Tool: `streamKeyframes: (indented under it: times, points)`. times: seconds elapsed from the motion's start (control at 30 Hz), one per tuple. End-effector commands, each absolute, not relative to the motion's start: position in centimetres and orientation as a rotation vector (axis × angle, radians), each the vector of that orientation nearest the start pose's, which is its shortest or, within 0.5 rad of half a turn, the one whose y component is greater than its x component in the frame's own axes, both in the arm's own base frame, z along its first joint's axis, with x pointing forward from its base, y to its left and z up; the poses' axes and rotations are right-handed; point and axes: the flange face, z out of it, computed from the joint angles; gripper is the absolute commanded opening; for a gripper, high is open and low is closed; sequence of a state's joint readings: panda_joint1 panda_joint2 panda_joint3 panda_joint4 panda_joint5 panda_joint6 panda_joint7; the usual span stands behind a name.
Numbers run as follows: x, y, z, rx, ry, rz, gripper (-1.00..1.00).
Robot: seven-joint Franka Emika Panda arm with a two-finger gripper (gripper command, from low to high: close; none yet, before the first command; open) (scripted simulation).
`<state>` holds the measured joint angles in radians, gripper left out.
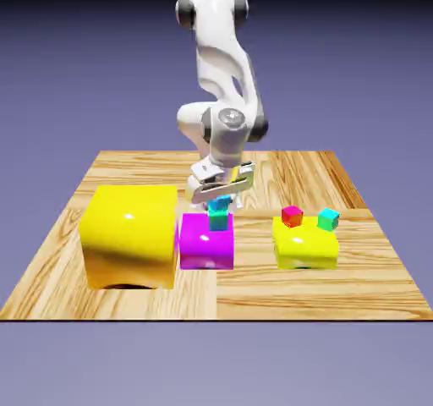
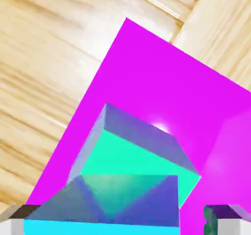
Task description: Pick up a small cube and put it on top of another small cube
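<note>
The end effector (image 1: pixel 221 200) hangs low over the magenta block (image 1: pixel 206 242), which sits near the middle of the tabletop (image 1: pixel 279 290), toward its front edge. Between its fingers is the small blue cube (image 1: pixel 220 203), and directly under that sits the teal-green cube (image 1: pixel 218 220), resting on top of the magenta block. From the exterior view the 2 small cubes look stacked or very nearly so; whether the blue one is touching the teal one or is just above it is too fine to tell.

In the hand view the blue cube (image 2: pixel 103 226) sits at the bottom edge between the grey finger tips (image 2: pixel 215 222), with the teal-green cube (image 2: pixel 142 163) right beyond it and the magenta block (image 2: pixel 186 97) spreading out behind both. The fingers appear open around the blue cube, since a gap shows between it and the right finger tip.

By my reading, the pick-up is done and the carry is done, and the blue cube is lined up over its target. What is left is lifting clear without nudging the stack.

Elsewhere, a big yellow block (image 1: pixel 129 235) stands just beside the magenta one toward the tabletop's left edge in the exterior view, and a smaller yellow block (image 1: pixel 304 245) toward the right edge carries a red cube (image 1: pixel 292 216) and a turquoise cube (image 1: pixel 328 219), well apart from the work.
</note>
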<state>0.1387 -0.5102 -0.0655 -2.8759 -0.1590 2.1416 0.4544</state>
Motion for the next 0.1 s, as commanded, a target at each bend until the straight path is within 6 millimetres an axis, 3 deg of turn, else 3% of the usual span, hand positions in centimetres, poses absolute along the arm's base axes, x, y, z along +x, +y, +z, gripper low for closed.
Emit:
streamKeyframes:
  times: [0.0, 0.07]
  points:
    - [30.9, 2.0, 32.1, -3.244, 0.438, 0.313, 1.00]
    - [31.0, 2.2, 34.2, -3.243, 0.436, 0.314, 1.00]
